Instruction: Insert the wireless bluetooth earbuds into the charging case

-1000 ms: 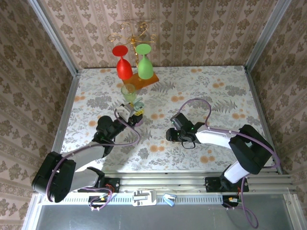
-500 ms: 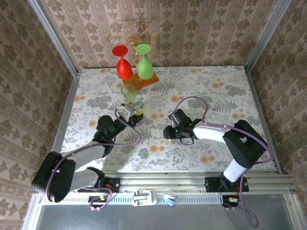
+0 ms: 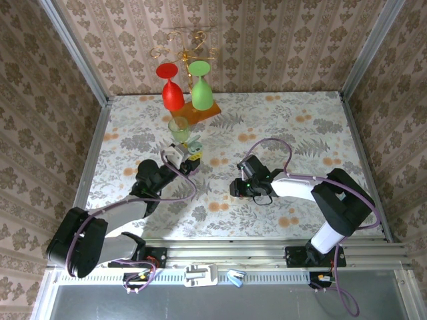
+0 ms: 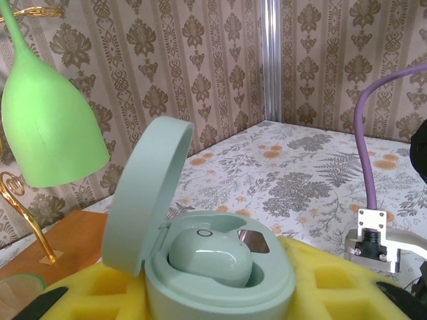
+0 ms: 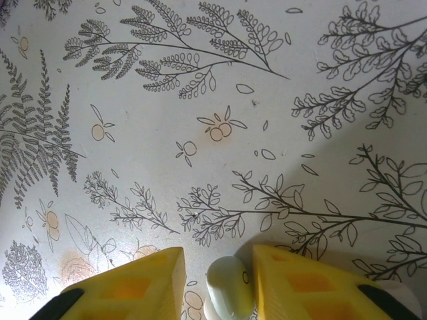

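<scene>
On the floral-print table [image 5: 200, 100], nearer than and right of the mint-green oval plastic charging case [image 4: 220, 293], the right gripper [image 5: 220, 260] has its yellow foam pads [image 5: 133, 287] partly spread around a pale mint pebble-shaped earbud [image 5: 230, 293], one pad touching it. Farther back, the left gripper [image 3: 190, 155] pinches that case, lid up, one matching bud [image 4: 208, 257] seated inside. Close gently and centred, or the tiny earbud may squirt free.

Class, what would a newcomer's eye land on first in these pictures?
The red glass and green glass hanging upside down at the far edge of the table. Then the open mint case in the left pincer, and a pale earbud between the pads of the right pincer.
</scene>
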Robot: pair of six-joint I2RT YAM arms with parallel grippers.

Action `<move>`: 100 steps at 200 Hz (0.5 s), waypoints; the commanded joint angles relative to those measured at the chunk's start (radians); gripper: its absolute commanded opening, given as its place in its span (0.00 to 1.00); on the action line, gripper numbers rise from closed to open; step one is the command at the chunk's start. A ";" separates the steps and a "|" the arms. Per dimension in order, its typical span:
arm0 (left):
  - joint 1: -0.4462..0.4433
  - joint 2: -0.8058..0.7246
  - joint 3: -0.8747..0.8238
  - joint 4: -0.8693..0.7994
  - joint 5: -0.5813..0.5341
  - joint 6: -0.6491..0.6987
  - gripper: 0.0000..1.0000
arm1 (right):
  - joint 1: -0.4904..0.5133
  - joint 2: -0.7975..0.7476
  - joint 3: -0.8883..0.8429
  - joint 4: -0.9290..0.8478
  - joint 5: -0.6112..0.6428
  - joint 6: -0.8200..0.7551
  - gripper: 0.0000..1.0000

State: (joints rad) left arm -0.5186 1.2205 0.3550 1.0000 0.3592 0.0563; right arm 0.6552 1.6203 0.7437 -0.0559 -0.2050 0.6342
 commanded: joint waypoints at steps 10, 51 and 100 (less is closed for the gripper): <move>-0.008 -0.008 0.027 0.051 0.014 -0.013 0.20 | 0.003 -0.017 -0.027 -0.010 -0.050 0.023 0.28; -0.008 -0.014 0.027 0.047 0.012 -0.009 0.20 | 0.003 -0.011 -0.037 0.021 -0.073 0.035 0.24; -0.009 -0.012 0.025 0.048 0.012 -0.009 0.20 | 0.004 -0.020 -0.050 0.010 -0.086 0.023 0.27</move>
State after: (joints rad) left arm -0.5232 1.2205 0.3550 1.0031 0.3592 0.0566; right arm 0.6521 1.6184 0.7242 -0.0242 -0.2379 0.6579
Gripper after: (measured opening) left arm 0.374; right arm 0.268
